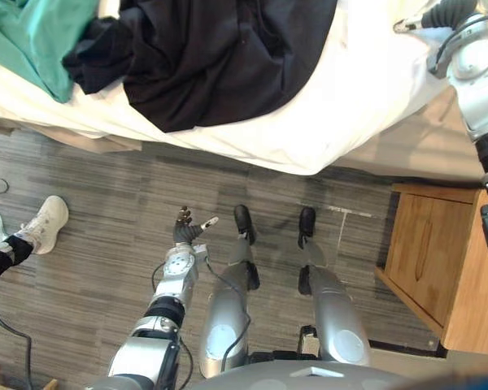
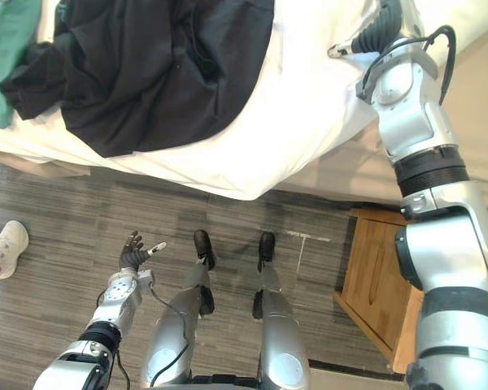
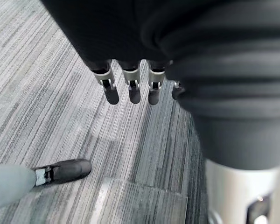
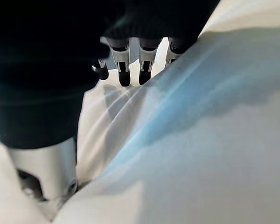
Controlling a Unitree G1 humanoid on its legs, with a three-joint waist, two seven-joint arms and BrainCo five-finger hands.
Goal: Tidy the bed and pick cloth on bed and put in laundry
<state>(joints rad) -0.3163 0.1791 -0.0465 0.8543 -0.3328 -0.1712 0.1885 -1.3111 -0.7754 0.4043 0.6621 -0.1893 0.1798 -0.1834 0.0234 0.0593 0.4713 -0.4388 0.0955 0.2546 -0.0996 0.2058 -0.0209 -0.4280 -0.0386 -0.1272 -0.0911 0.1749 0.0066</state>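
Two cloths (image 1: 220,57) (image 1: 32,36) (black, green), one bed (image 1: 333,114)

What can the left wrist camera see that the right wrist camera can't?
Left wrist view: the left hand hangs above the grey striped floor. Right wrist view: the right hand is over the white bed sheet, close to its folds. Shared: each view has a dark ribbed cover and straight, dark-tipped fingers that hold nothing.
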